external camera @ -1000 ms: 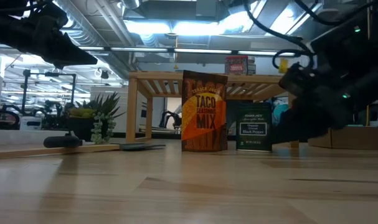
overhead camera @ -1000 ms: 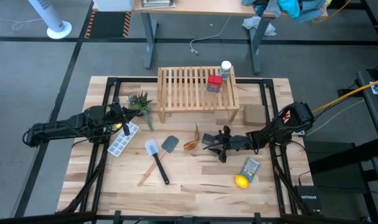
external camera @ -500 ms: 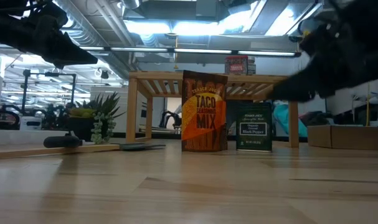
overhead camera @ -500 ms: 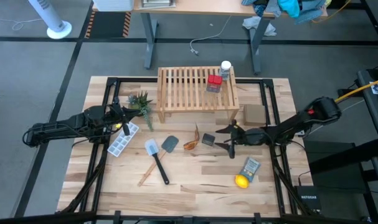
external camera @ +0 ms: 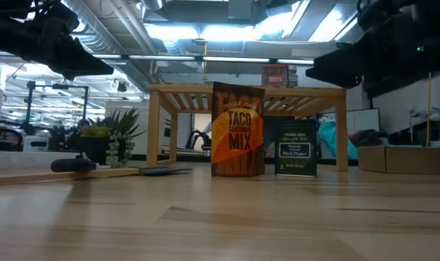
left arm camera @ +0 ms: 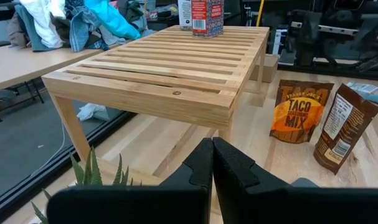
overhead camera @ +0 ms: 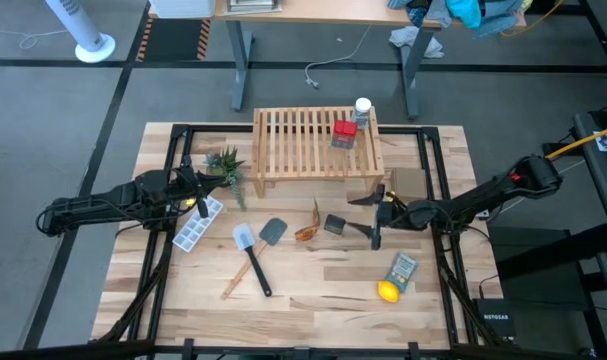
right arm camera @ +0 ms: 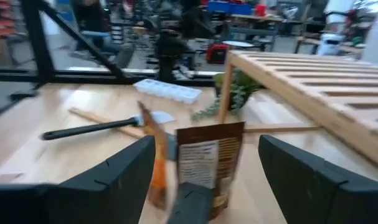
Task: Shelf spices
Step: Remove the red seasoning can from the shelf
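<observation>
High view: the shelf sits at the table's twelve o'clock, carrying a red box and a white-capped bottle. The right gripper, fingers spread wide and empty, hovers at three o'clock of the black box; two amber packets show only edge-on. The left gripper, closed on nothing, waits at nine o'clock, between a plant and an ice tray.

Low view: the taco packet hides part of the shelf's underside.

Right wrist view: the black box is blurred, cut off below.
</observation>
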Tool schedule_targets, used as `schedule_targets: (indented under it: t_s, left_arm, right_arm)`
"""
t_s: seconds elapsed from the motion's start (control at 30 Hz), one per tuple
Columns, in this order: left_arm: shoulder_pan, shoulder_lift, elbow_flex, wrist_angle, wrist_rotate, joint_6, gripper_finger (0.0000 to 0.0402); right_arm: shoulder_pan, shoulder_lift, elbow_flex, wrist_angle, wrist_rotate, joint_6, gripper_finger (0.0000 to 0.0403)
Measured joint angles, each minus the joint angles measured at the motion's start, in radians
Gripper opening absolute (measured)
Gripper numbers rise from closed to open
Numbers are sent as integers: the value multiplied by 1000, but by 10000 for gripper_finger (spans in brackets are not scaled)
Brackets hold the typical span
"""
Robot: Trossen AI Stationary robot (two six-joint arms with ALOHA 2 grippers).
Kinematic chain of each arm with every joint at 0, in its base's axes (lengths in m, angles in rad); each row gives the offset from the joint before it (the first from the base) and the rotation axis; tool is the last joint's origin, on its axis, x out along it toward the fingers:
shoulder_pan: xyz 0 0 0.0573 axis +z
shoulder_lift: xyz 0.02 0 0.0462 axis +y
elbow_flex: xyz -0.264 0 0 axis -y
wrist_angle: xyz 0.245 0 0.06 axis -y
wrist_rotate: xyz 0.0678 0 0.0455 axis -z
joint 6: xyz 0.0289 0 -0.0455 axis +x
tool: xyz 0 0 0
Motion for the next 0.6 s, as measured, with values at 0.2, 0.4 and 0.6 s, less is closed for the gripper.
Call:
schedule_targets:
  t_s: [0.2,0.4,0.6]
  left_arm:
    - [0,0,0,0,0,15,4]
    - [0,0,0,0,0,35,4]
    - [0,0,0,0,0,35,4]
  right_arm:
    - [0,1,59,-22,54,-155,292]
    - [0,1,148,-85,222,-349,292]
    - [0,1,163,-123,118,-361,292]
